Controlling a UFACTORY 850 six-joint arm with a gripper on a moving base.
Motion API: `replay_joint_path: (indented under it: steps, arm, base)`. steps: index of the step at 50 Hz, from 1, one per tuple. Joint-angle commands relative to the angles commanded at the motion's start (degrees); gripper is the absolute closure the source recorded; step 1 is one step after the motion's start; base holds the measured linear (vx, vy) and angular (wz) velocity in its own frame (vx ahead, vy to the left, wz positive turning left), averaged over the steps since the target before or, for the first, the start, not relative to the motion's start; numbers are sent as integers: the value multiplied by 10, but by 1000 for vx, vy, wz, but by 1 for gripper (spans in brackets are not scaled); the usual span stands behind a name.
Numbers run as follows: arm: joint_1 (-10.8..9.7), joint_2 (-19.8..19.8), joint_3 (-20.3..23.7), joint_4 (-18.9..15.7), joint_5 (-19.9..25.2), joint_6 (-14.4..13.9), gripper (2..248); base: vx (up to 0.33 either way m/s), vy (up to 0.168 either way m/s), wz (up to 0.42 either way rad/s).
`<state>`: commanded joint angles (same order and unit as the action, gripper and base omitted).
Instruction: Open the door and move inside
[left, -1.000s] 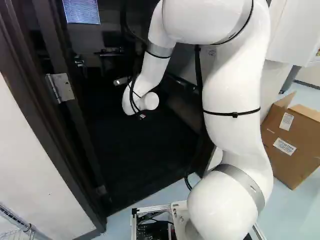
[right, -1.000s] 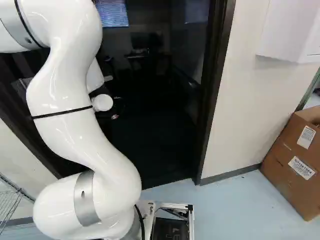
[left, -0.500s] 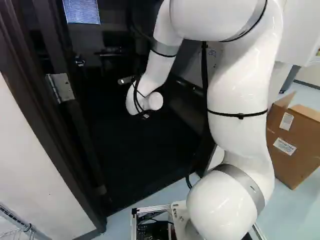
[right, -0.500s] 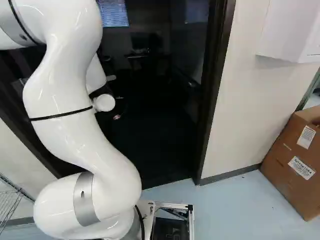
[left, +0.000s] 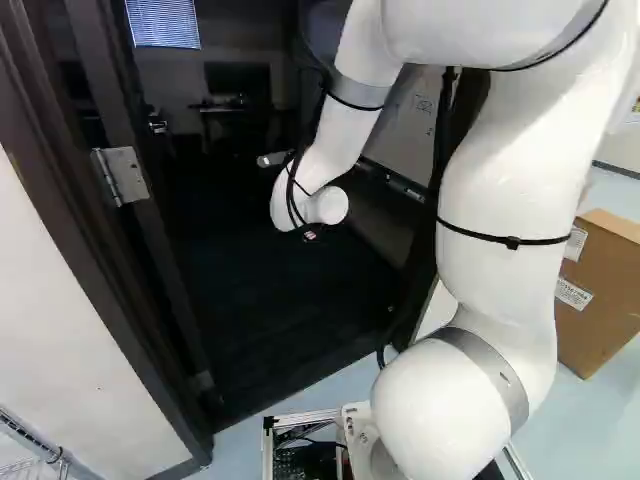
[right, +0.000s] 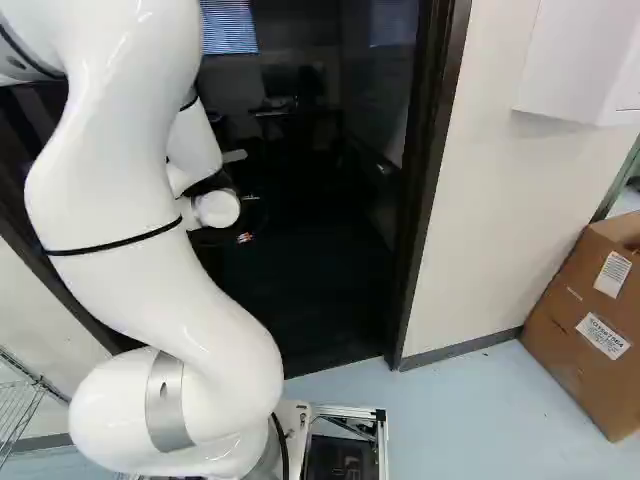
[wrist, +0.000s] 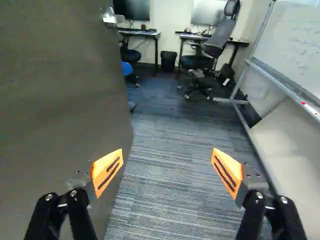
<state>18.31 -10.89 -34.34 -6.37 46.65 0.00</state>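
Arm farther right in left base view — hand wide — cardboard box, contents hidden

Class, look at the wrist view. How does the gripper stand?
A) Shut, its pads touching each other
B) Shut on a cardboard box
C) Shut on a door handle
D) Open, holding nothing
D: the orange pads of the gripper stand well apart, with only carpet showing between them.

White arm, grey rings, black cable ties
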Motion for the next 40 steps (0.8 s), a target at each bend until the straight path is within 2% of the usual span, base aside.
replay_joint_path:
  steps: [40]
  arm:
    - [-113, 165, 180, 39, 21, 0, 3]
  base:
    - [0, 0, 0]
